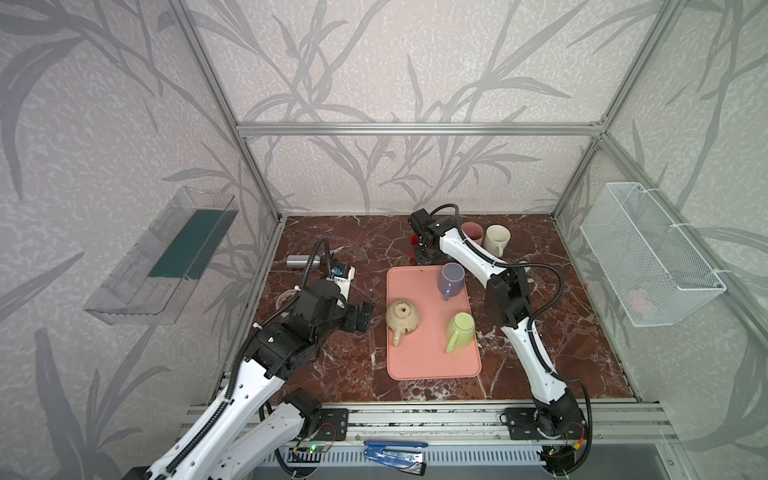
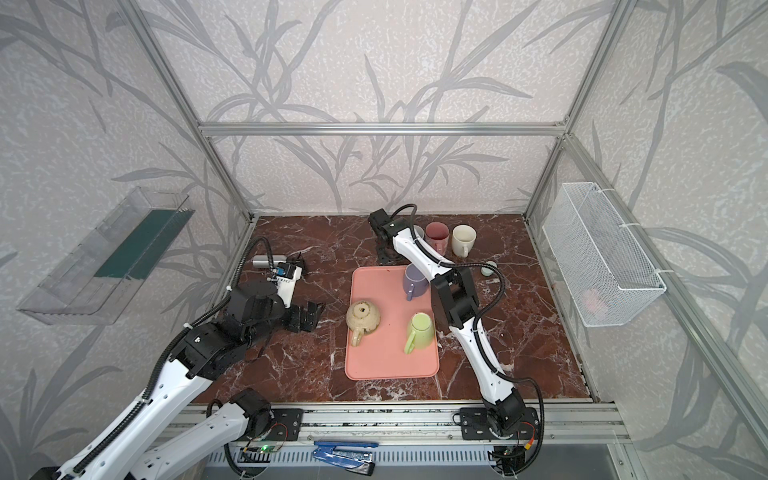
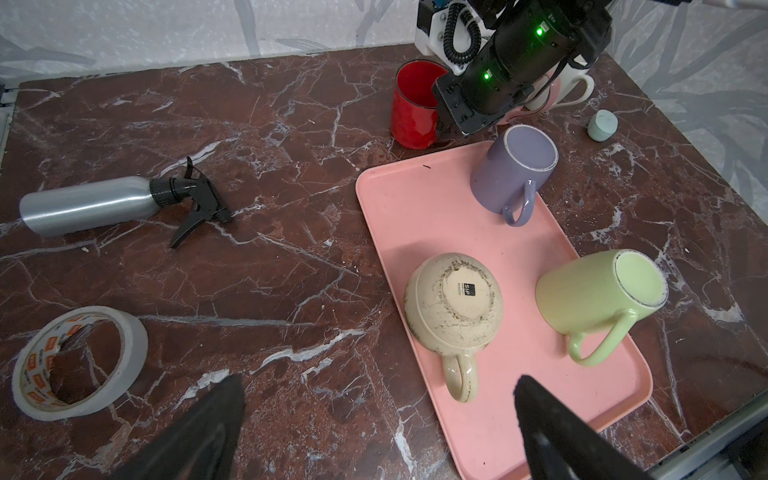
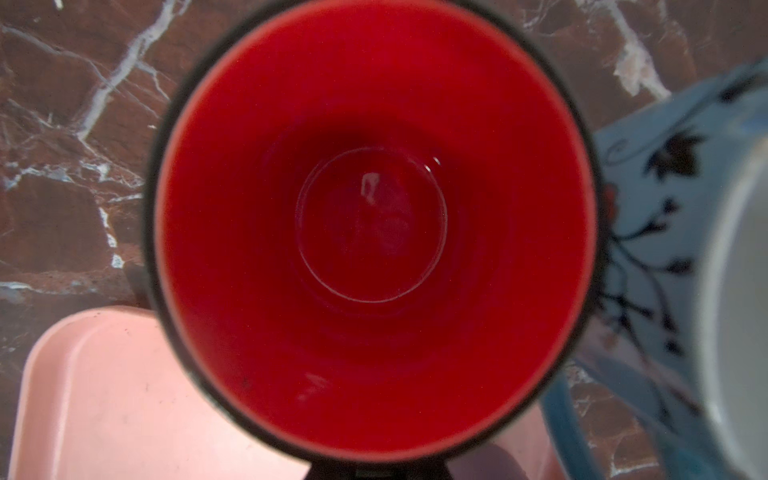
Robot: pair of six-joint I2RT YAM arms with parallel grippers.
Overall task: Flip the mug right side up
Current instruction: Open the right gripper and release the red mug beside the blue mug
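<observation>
A red mug [image 3: 413, 108] stands right side up on the marble just behind the pink tray [image 3: 415, 208]; its open mouth [image 4: 374, 224] fills the right wrist view. My right gripper [image 1: 424, 253] is opening at its rim, fingers mostly hidden. On the tray a purple mug [image 1: 452, 276], a beige mug [image 1: 402, 318] and a green mug [image 1: 460, 328] stand upside down. My left gripper [image 3: 378, 380] hangs open left of the tray near the beige mug's handle, holding nothing.
A pink mug [image 2: 437, 235] and a cream mug [image 2: 463, 240] stand upright at the back, a blue flowered mug [image 4: 665, 208] beside the red one. A spray bottle [image 3: 87, 205], tape roll [image 3: 79, 361] and small blue-green cylinder [image 3: 602, 124] lie on the marble.
</observation>
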